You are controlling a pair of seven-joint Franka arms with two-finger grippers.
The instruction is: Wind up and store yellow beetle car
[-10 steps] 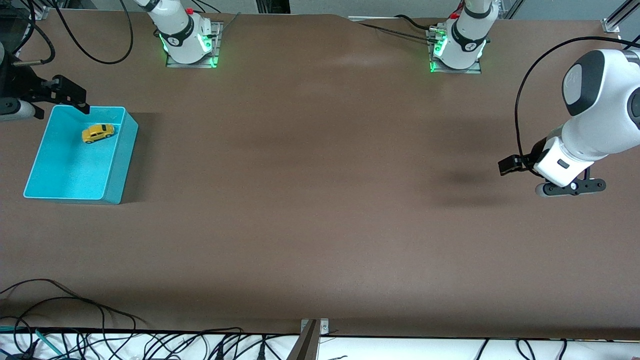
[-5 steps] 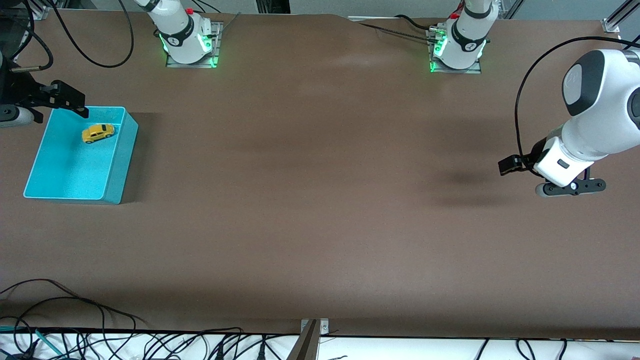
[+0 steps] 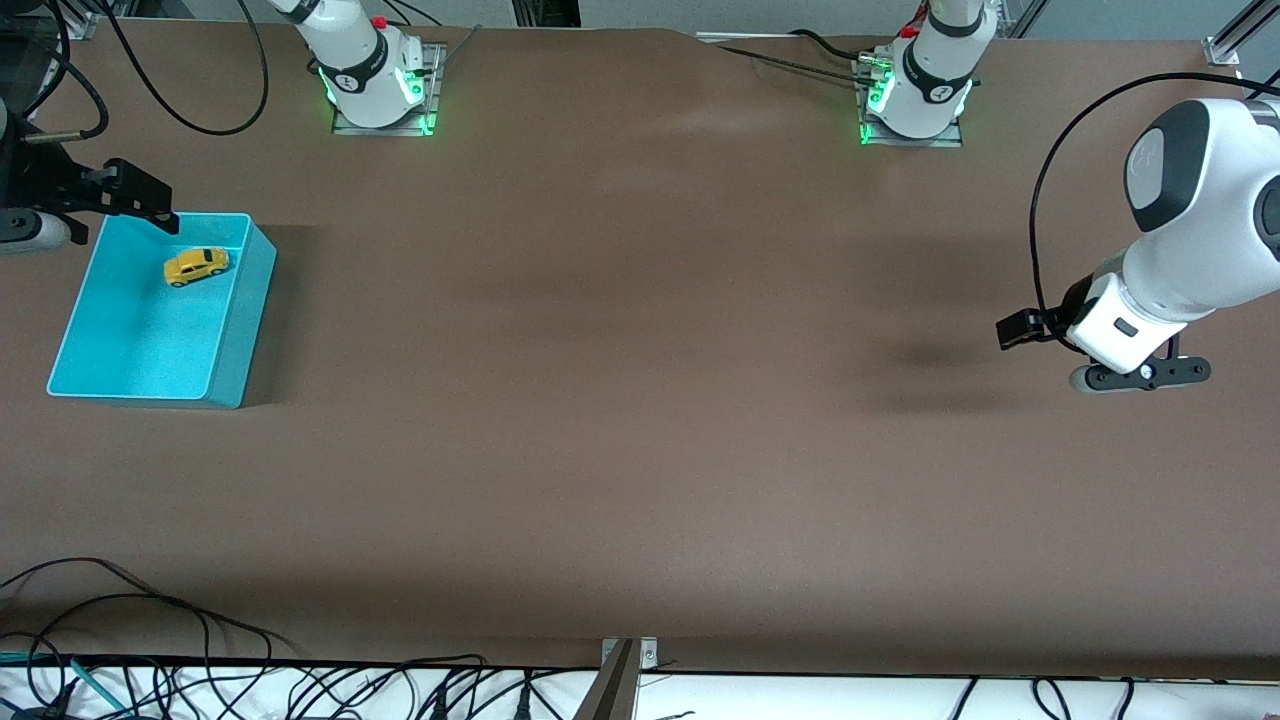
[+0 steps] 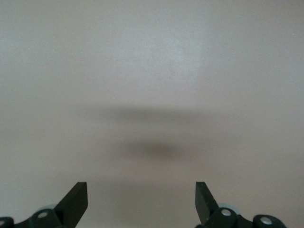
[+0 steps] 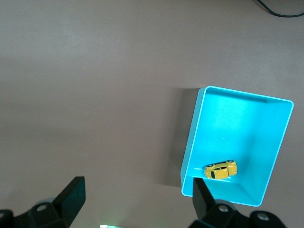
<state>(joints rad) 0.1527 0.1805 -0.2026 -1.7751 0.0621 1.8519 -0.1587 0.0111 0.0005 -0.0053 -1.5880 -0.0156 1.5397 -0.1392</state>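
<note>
car: small glossy bright-yellow beetle-shaped toy car (image 3: 196, 266) sits on its wheels in the turquoise plastic bin (image 3: 240, 330), just below my right pincer (image 3: 60, 215), in the bin's end toward the robot bases.
handling: I judge it light, rigid, slick and rounded; liable to roll or pop out of a pinch.
grip: I'd pinch across the flat door sides, low, clear of the wheels.
bin: smooth, thin-walled, rectangular, rounded corners, open top.
tabletop: matte brown tabletop (image 3: 640, 400), flat, slightly grainy.
right pincer: wide open, empty, over the bin's edge nearest the bases.
left pincer (image 3: 1140, 375): spread open, empty, waiting over bare tabletop, well apart from the car.
</note>
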